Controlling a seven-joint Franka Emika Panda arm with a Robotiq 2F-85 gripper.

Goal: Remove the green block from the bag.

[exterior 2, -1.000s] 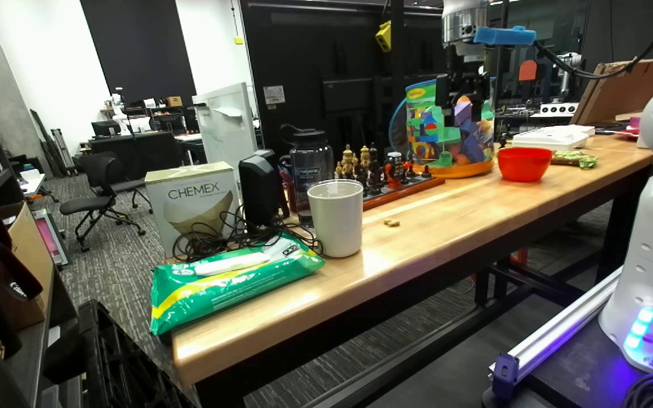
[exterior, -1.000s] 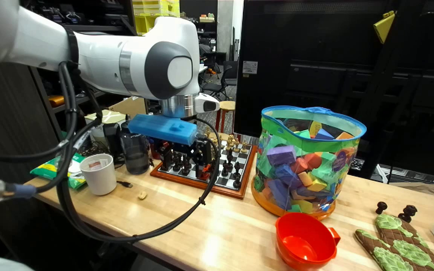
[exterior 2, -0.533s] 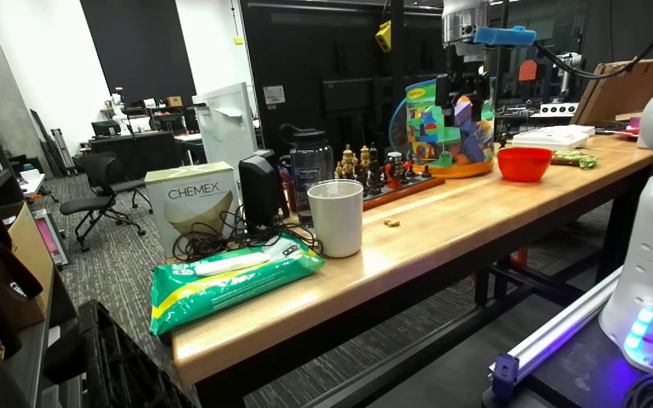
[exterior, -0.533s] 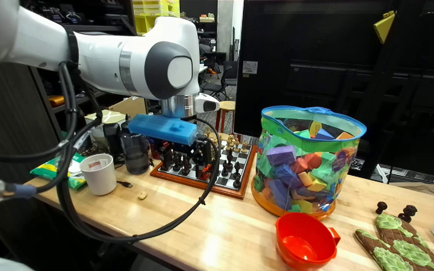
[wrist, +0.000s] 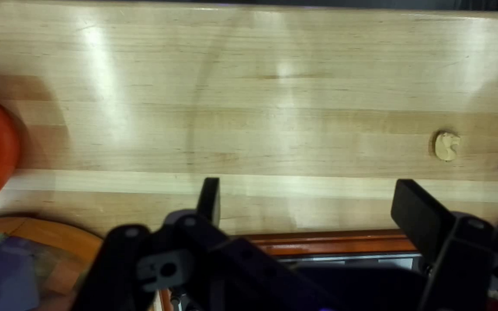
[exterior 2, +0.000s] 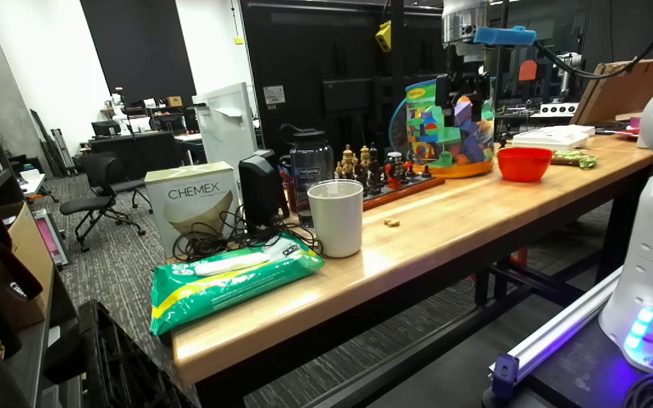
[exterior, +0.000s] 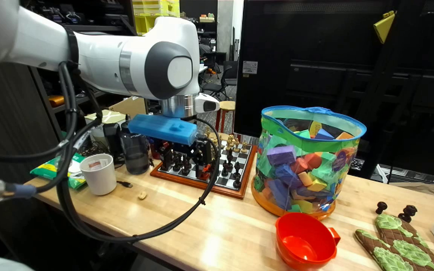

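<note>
In the lower half of the wrist view the gripper [wrist: 307, 203] stands with its jaws wide apart and nothing between them. Under it lie the table [wrist: 283, 142] and, lower centre, the edge of the chess board [wrist: 318, 243]. In an exterior view the arm [exterior: 104, 62] fills the upper left; the bag [exterior: 318, 145] is at centre right, well apart from the gripper, with the bowl [exterior: 305, 226] just beside it, lower right. A pale green block [exterior: 323, 172] shows through the bag's clear wall, and another green piece [exterior: 303, 134] lies inside below the mouth; which one the task means I cannot tell, but both are in the bag.

Either looks like foam: I expect it light, soft and springy, with good grip and little risk of breaking. Take it from above, through the mouth, pinching across its narrow sides at an edge that sticks up. Blocks [exterior: 287, 175] packed around it may come along, and the thin wall could snag a finger.
</note>
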